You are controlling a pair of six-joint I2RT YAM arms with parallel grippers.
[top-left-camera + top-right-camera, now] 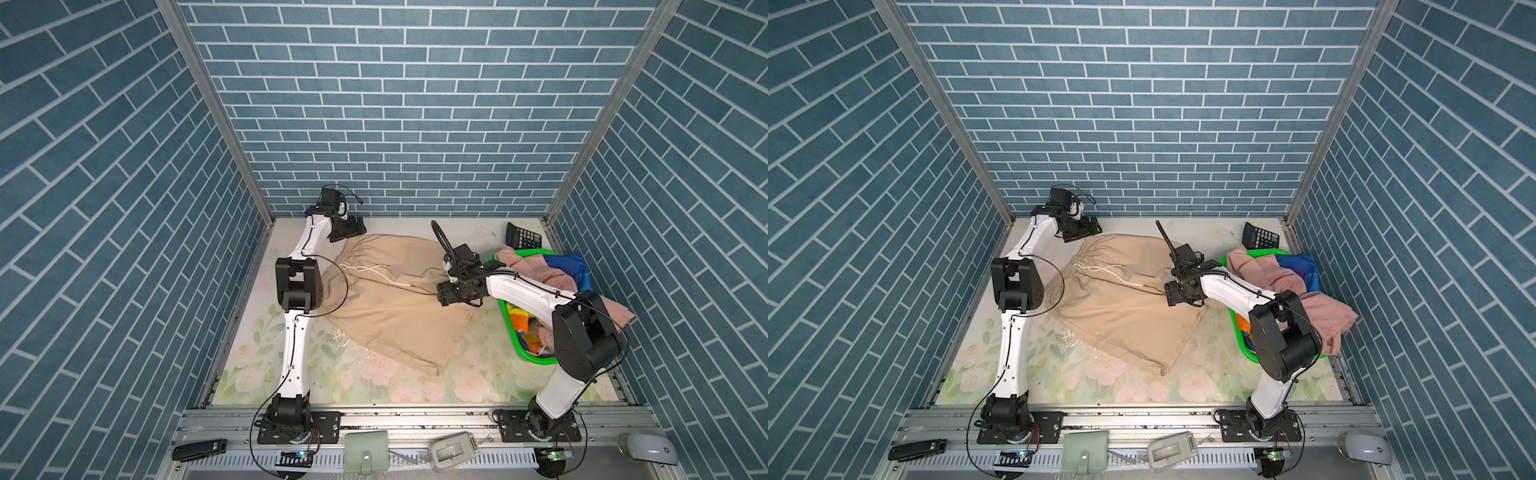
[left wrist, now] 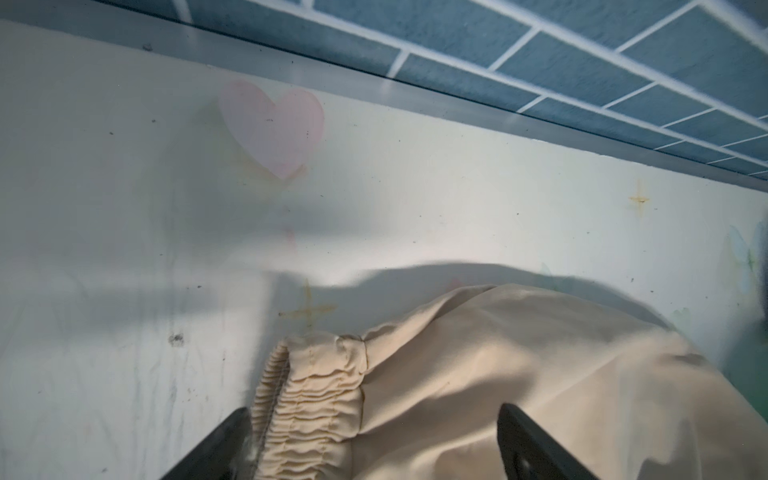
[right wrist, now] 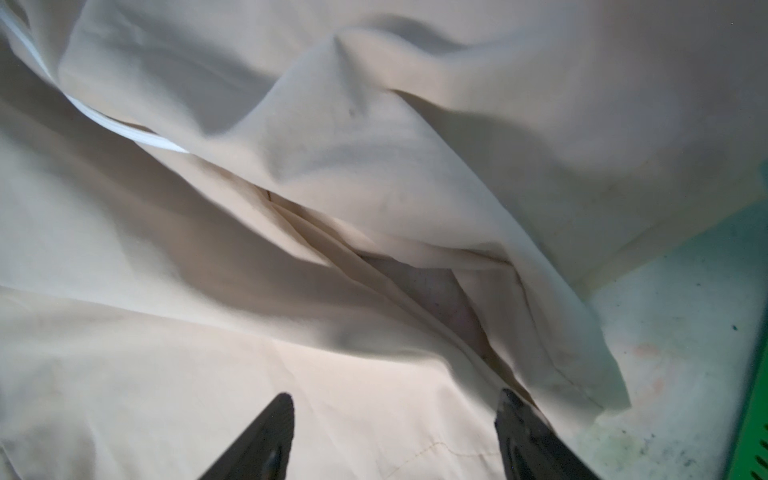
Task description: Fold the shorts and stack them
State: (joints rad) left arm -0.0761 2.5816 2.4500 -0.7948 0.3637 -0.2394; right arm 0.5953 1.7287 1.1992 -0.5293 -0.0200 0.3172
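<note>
While the beige shorts [image 1: 395, 303] lie spread on the table [image 1: 415, 386], the pink shorts [image 1: 536, 270] and the rainbow-striped shorts [image 1: 569, 266] sit heaped in the one green basket [image 1: 509, 320], three pairs in all. Both grippers stand with fingers spread, pinching nothing: the left gripper [image 2: 374, 415] at the beige waistband's corner, the right gripper [image 3: 395, 403] over a fold in the legs.

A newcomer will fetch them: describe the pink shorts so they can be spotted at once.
Find the green basket on the right of the table. The pink shorts are draped over its far rim and outer edge, beside a blue pair. The beige shorts lie spread flat mid-table; these are salmon and bunched.
</note>
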